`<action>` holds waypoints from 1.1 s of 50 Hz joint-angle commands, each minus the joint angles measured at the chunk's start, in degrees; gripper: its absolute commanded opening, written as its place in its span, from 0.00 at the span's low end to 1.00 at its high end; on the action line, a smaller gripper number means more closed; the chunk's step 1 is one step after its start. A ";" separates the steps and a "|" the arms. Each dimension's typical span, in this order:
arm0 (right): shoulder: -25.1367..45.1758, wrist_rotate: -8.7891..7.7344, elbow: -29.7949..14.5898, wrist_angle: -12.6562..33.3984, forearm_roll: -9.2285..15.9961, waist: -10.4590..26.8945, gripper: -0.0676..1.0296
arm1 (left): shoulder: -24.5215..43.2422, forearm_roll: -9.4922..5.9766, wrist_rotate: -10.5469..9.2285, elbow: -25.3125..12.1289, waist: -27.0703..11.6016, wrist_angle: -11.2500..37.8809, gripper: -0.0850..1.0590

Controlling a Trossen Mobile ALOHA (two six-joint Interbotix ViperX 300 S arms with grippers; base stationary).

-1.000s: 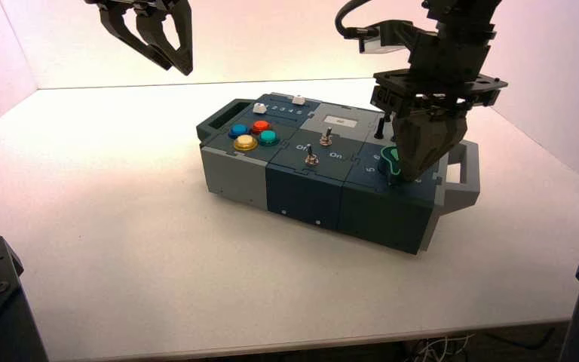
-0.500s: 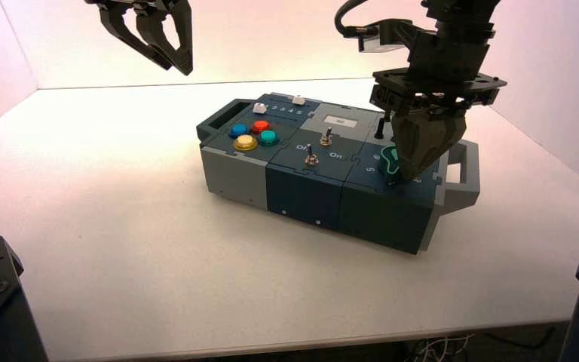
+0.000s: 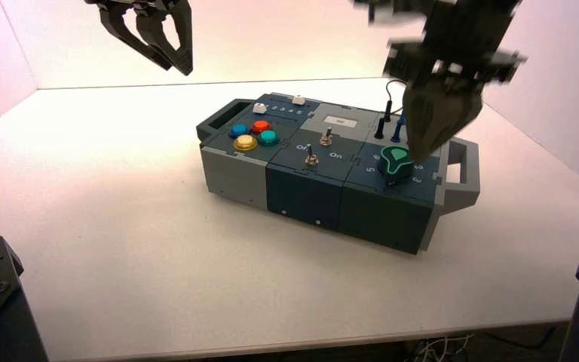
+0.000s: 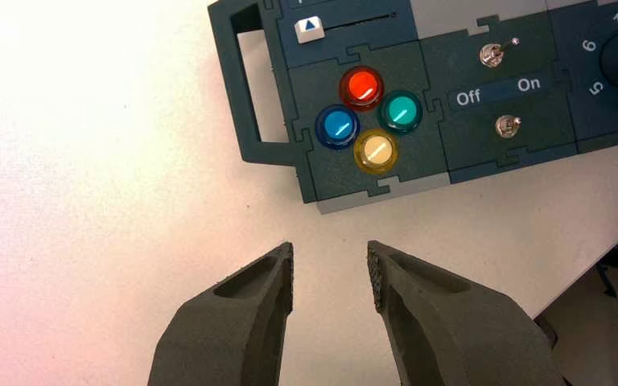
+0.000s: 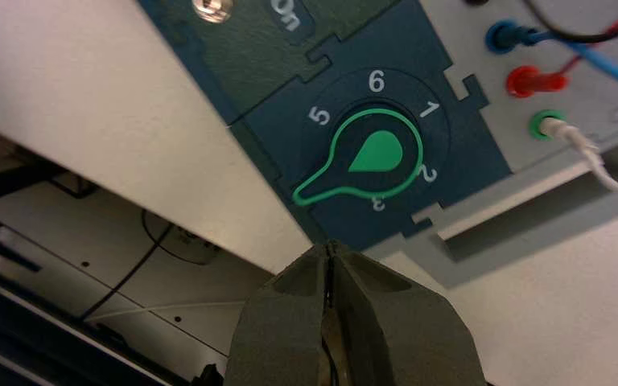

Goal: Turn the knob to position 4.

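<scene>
High view: the box (image 3: 301, 162) rests on a pale tabletop (image 3: 158, 264) with pinkish-white walls (image 3: 271, 41) behind. The left gripper (image 3: 177, 66) hangs beyond the box's left end; the right gripper (image 3: 426, 151) hangs near the green knob (image 3: 396, 164), on the box's right part. The right wrist view shows the knob's pointer between 3 and 5, a red plug (image 5: 535, 81) and the right pincer clenched; the left wrist view shows the left pincer released.
</scene>
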 commanded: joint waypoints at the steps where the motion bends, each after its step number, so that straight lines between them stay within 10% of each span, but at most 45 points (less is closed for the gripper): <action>1: -6.94 -0.18 -0.70 1.14 -0.18 -0.09 0.06 | -0.88 0.18 0.26 -1.58 -0.18 -0.35 0.52; 16: -24.79 1.05 -0.53 2.72 -0.26 -0.44 0.65 | -0.88 0.09 0.26 -1.49 -0.26 -0.53 0.52; 39: -45.00 2.29 2.55 2.90 -0.44 -5.01 0.84 | -0.62 0.09 0.26 -1.41 -0.26 -0.53 0.52; 55: -45.09 2.29 2.72 2.20 -1.23 -5.45 0.84 | -0.18 0.09 0.26 -1.58 -0.18 -0.62 0.52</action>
